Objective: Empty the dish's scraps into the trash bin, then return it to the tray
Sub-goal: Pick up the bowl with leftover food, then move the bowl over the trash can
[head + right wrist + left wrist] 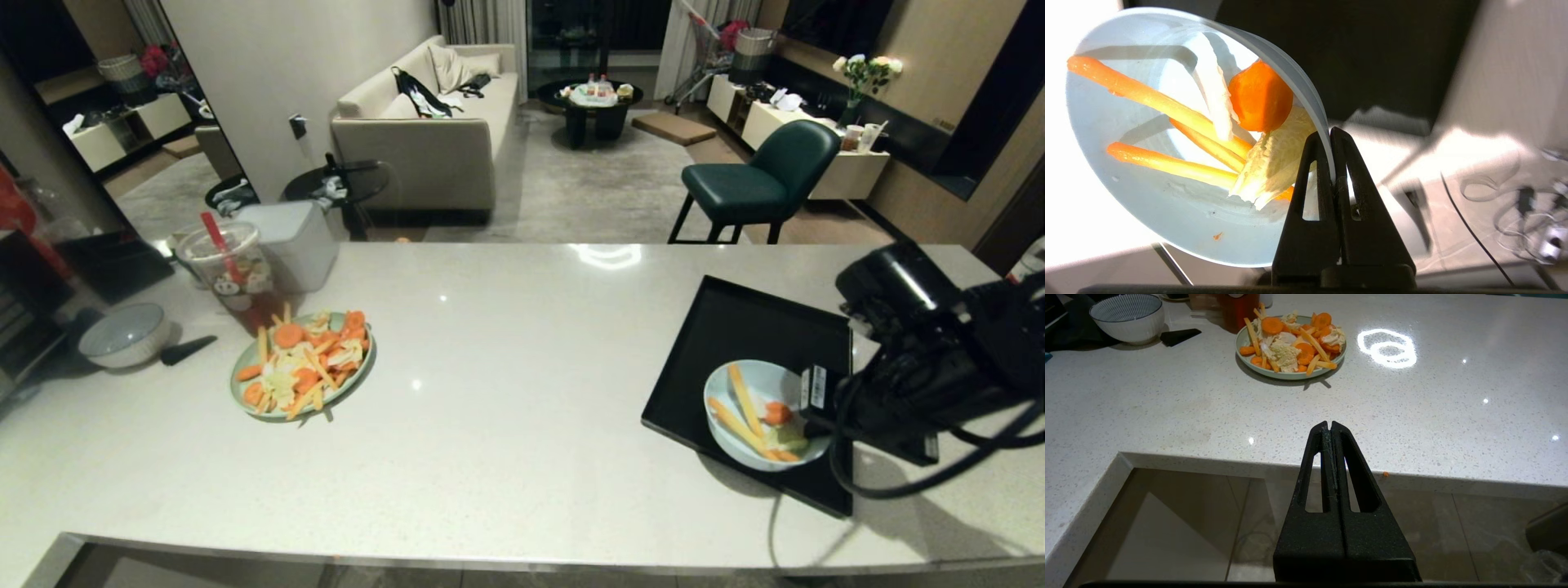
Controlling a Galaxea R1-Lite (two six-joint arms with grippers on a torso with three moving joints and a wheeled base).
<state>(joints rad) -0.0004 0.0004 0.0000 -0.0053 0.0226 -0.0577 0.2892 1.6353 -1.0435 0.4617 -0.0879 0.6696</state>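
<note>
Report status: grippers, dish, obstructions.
Right gripper shut on dish rim, above tray. Scraps inside. Left gripper shut, idle off counter edge. Trash bin partly seen on the floor.

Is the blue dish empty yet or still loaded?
Still loaded. The dish holds its scraps: yellow sticks, an orange slice, pale leaf bits. The right gripper is shut on its rim, over the tray.

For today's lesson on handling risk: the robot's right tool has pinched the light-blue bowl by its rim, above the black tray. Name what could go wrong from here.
1. The right tool holds the dish only by its thin rim, so it may slip or swing.
2. The scraps lie loose; a tilt could spill them onto the tray or the counter.
3. A trash bin partly shows on the floor by the counter, so a short carry seems likely.
</note>
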